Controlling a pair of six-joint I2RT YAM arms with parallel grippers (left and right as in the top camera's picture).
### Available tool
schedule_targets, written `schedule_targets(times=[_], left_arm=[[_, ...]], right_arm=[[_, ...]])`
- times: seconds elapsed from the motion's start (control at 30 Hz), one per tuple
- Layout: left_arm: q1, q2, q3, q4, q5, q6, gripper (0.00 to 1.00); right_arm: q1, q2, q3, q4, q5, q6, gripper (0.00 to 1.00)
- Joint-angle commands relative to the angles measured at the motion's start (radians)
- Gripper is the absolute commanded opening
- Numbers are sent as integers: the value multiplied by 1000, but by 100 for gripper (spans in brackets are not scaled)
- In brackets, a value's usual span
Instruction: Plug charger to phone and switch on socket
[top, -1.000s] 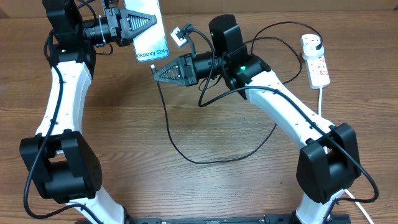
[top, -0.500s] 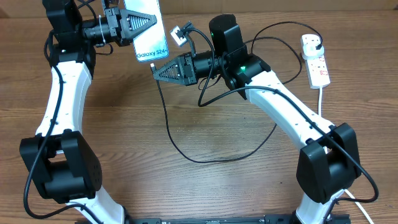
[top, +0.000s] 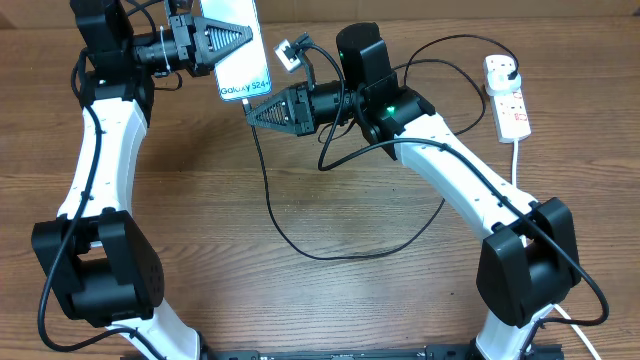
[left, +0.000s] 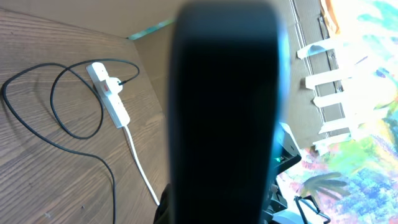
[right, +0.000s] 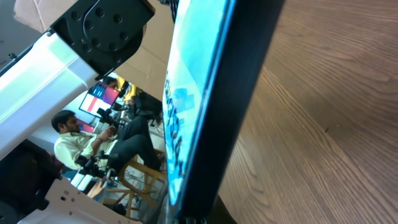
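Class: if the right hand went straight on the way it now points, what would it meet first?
Probably the left arm's white link, beyond the slim black-edged smartphone with the light-blue screen, gripped by the left hand. The right hand points past its short end, and its wrist view shows the phone's edge ahead; the gap is unclear.

table (top: 300, 300): brown wood grain | far edge: cardboard wall (top: 450, 8) | beyond: colourful painted panel (left: 367, 124), white tape strips (left: 323, 78) | background: seated man (right: 74, 146) in pale shirt, wooden chair (right: 140, 183)

Brown wood-grain table (top: 300, 300), cardboard wall (left: 81, 9)
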Motion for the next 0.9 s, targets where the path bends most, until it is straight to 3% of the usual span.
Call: schedule_targets(times=[0.0, 0.87], left_arm=[[2, -20, 15, 2, 18, 43, 4], [3, -20, 15, 2, 8, 80, 4]], right_arm=[[1, -23, 9, 6, 10, 1, 4], [-27, -42, 9, -39, -11, -3, 4]])
